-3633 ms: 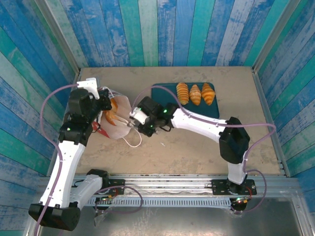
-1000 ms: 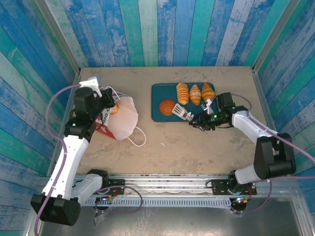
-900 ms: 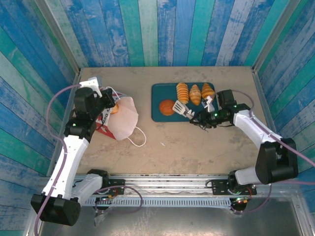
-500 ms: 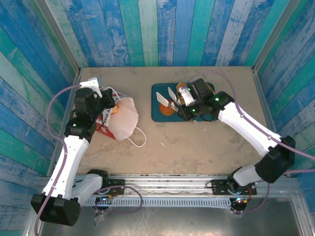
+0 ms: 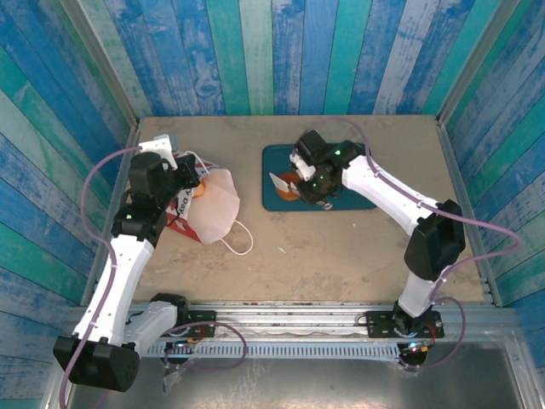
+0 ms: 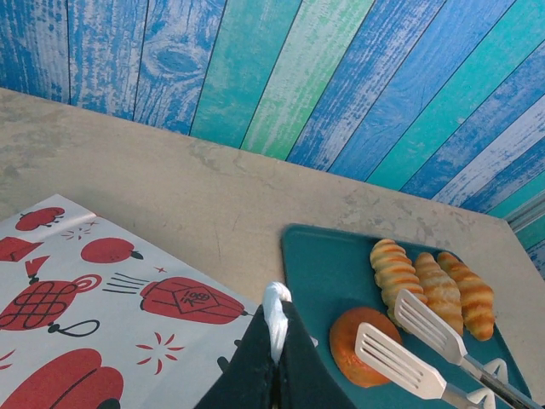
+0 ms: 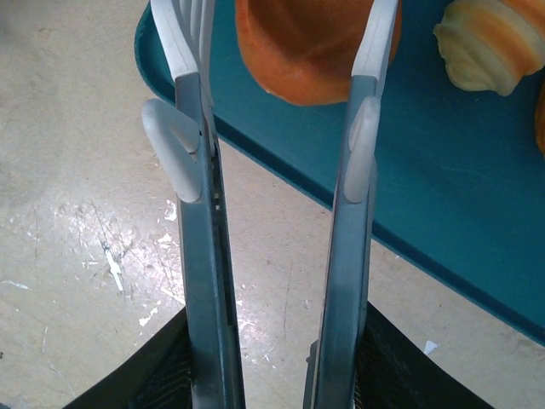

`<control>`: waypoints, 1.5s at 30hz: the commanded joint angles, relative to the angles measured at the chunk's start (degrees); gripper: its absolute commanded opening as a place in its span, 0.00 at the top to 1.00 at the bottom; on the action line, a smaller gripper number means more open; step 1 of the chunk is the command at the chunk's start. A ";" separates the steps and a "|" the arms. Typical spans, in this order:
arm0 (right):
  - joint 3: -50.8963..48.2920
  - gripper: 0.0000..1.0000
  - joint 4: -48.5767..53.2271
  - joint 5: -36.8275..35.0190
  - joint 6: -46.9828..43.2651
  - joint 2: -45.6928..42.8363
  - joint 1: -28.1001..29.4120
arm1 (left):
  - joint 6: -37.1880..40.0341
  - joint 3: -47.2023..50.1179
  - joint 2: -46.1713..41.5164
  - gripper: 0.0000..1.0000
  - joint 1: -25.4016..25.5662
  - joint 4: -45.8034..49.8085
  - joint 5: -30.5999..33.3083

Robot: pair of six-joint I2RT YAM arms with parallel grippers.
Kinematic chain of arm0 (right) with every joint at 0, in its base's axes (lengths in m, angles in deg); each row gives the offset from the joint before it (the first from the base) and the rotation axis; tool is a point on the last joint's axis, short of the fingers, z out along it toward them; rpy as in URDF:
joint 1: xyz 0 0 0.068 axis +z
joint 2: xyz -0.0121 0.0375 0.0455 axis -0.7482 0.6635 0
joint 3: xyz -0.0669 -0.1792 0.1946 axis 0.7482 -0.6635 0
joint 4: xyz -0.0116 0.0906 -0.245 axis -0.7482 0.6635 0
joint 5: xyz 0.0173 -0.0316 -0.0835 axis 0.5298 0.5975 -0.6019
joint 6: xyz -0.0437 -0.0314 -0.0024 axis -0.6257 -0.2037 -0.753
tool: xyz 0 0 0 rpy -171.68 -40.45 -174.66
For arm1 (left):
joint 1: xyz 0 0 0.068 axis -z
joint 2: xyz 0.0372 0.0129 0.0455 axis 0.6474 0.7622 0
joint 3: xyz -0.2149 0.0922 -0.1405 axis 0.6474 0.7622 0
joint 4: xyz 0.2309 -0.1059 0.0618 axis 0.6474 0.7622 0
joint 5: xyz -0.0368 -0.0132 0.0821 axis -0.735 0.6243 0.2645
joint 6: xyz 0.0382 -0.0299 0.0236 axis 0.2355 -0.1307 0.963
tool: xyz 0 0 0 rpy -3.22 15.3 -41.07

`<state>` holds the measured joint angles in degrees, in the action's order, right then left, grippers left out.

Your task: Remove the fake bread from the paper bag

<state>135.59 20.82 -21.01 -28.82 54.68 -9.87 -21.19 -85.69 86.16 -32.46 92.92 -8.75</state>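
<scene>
Left jaws are clamped on the white cord handle (image 6: pixel 274 317), holding up the paper bag's handle above the tabletop (image 5: pixel 341 247), while right jaws sit half-open astride the round bun (image 6: pixel 347 345) on the teal tray (image 6: pixel 315 264), apparently dropping it off, with more fake bread (image 5: pixel 197 189) waiting in the bag.

Overhead and both close wrist views share the tray (image 5: pixel 274 162).

left gripper (image 6: pixel 277 328) clamped, right gripper (image 7: pixel 278 60) parted
</scene>
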 commanded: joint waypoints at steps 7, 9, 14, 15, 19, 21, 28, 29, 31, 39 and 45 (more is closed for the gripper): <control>5.21 0.53 3.21 -0.77 1.48 4.99 -0.50 | 0.88 -0.54 -0.91 0.99 0.03 -0.04 0.37; 6.22 0.53 4.21 -1.75 1.93 6.44 -0.86 | 0.97 -0.54 -1.00 0.99 0.03 -0.04 0.53; 6.95 0.55 5.48 -0.03 2.04 7.76 -1.38 | 0.97 -0.56 -1.08 0.99 0.03 0.13 0.60; 6.66 0.57 5.61 0.15 2.14 7.29 -1.34 | 1.06 -0.54 -1.09 0.99 0.03 0.18 0.62; 4.25 0.63 5.68 0.51 2.49 3.88 -1.35 | 1.24 -0.54 -1.01 0.99 0.02 0.09 1.02; 2.58 0.64 5.61 0.82 2.72 1.84 -1.37 | 1.24 -0.54 -0.75 0.99 0.04 -0.04 0.82; -4.68 0.64 5.79 -2.15 4.30 -4.96 -2.28 | 0.60 -0.45 0.06 0.99 0.03 -0.83 -0.30; -5.44 0.64 5.83 -2.19 4.68 -5.70 -2.47 | 0.70 -0.50 0.06 0.99 0.03 -0.83 -0.29; -7.56 0.64 5.88 -2.72 5.14 -8.06 -2.98 | 0.71 -0.54 0.08 0.99 0.03 -0.83 -0.25; -14.33 0.64 6.14 -3.86 5.66 -15.09 -11.03 | 0.27 0.07 0.12 0.99 0.03 -1.61 -0.61; -16.00 0.65 5.26 -4.24 4.82 -16.10 -17.73 | 0.13 -0.25 0.64 0.99 -0.01 -1.69 -1.33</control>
<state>120.05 26.83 -24.16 -24.01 39.75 -26.11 -20.84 -85.67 86.18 -32.46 92.61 -9.40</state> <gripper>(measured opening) 0.353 0.045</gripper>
